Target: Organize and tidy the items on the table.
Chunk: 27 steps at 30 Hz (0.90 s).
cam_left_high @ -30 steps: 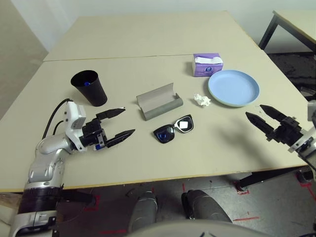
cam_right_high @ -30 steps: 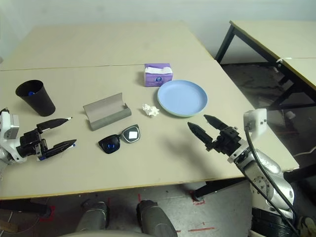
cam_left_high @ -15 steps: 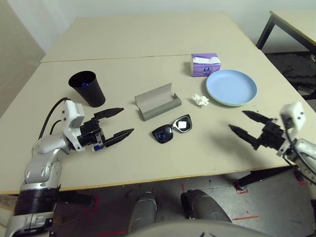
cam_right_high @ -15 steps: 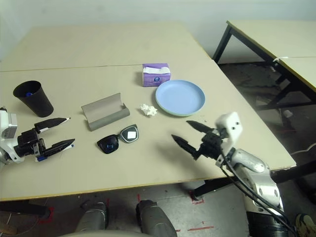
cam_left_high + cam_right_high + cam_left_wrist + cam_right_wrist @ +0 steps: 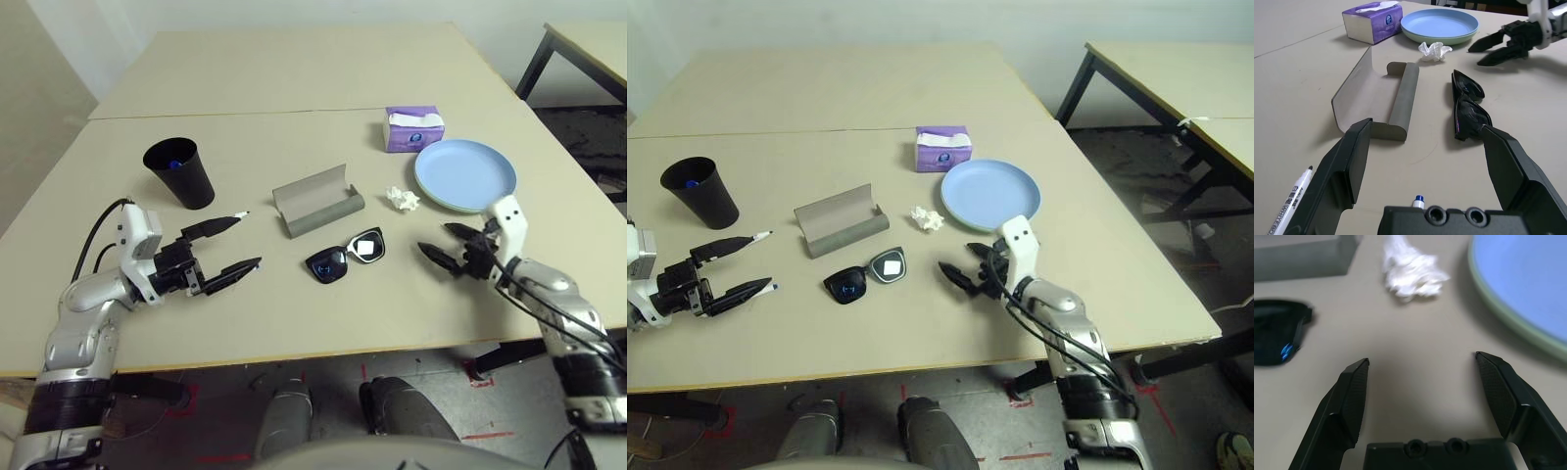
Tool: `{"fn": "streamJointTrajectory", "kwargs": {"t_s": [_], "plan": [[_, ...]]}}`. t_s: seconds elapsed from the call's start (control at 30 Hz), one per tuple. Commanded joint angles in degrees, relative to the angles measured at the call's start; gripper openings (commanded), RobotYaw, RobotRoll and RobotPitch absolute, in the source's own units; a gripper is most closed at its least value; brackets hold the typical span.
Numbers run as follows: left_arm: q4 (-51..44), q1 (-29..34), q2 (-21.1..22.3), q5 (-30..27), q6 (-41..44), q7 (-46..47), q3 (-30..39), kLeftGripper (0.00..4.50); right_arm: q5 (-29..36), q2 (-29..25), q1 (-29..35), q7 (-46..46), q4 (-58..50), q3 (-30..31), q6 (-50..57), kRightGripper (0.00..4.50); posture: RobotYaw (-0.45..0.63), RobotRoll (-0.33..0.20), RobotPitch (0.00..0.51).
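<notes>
The right gripper (image 5: pixel 443 255), jaws wide and empty, hangs low right of the sunglasses (image 5: pixel 344 257), near the tissue (image 5: pixel 401 199); a pickup looks underway; next it must close in and pinch. The left gripper (image 5: pixel 233 242) sits wide open, empty.

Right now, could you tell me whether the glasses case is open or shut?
Open. The case lies with its flap standing up, tilted back off the table, its inside bare, and the sunglasses lie beside it.

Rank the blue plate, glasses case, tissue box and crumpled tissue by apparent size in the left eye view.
1. blue plate
2. glasses case
3. tissue box, though it sits farther back
4. crumpled tissue
</notes>
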Motion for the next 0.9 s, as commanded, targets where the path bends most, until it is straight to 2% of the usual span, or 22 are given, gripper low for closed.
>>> {"fn": "streamJointTrajectory", "kwargs": {"t_s": [0.03, 0.6, 0.9], "plan": [[-1.2, 0.4, 0.2, 0.0, 0.7, 0.4, -0.1, 4.50, -1.3, 1.3, -1.3, -1.4, 3.7, 0.5, -0.6, 4.44, -0.02, 0.000, 0.118], [-0.1, -0.2, -0.3, 0.4, 0.6, 0.4, -0.7, 4.50, -4.2, 9.2, -10.9, -2.2, 12.9, 3.9, -3.7, 4.44, -0.03, 0.000, 0.116], [1.6, 1.0, 0.3, 0.6, -0.3, 0.7, 0.9, 4.50, -5.7, 10.5, -15.1, -0.8, 17.6, 5.5, -6.9, 4.44, -0.02, 0.000, 0.113]]}}
